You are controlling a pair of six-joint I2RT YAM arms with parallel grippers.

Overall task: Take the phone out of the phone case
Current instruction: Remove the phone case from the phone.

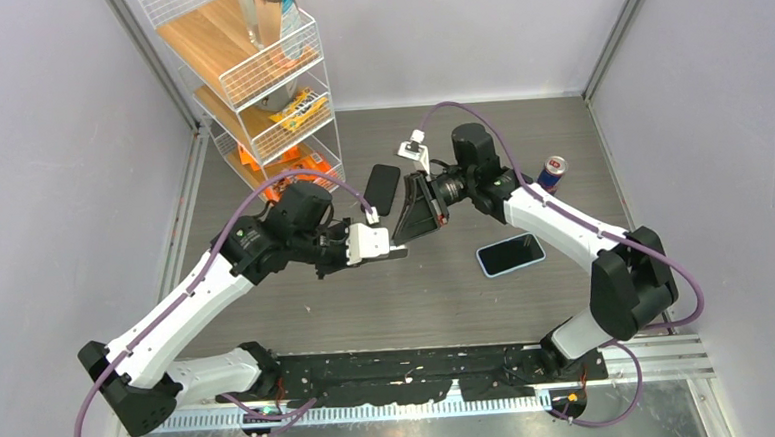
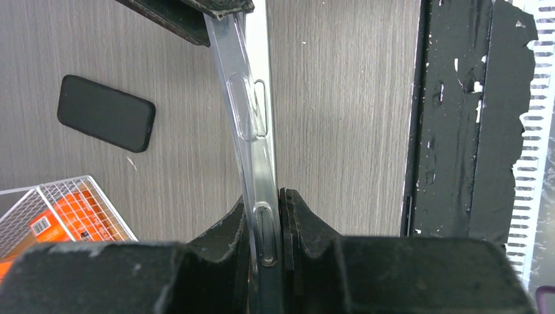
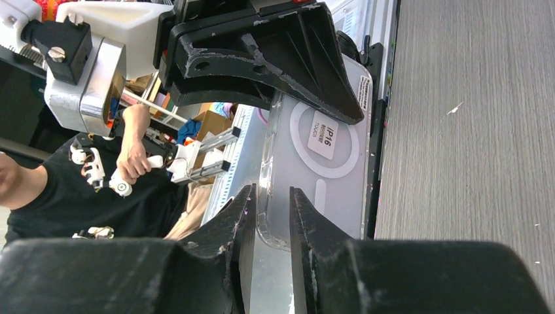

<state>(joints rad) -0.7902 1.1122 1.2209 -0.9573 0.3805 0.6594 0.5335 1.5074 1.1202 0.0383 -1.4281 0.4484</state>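
Note:
A phone in a clear case (image 2: 247, 118) is held edge-on above the table between both grippers. My left gripper (image 2: 280, 196) is shut on one end of the phone and case. At the far end the clear case bends away from the pale phone edge (image 2: 260, 39). My right gripper (image 3: 270, 193) is shut on a corner of the clear case (image 3: 327, 157), whose back shows a ring and an "IP16" sticker. In the top view the left gripper (image 1: 395, 250) and right gripper (image 1: 406, 236) meet at the table's middle.
A phone with a blue rim (image 1: 511, 255) lies flat to the right. A black phone or case (image 1: 383, 189) lies behind the grippers, also in the left wrist view (image 2: 106, 112). A drink can (image 1: 553, 173) stands at the far right. A wire shelf rack (image 1: 256, 75) stands at the back left.

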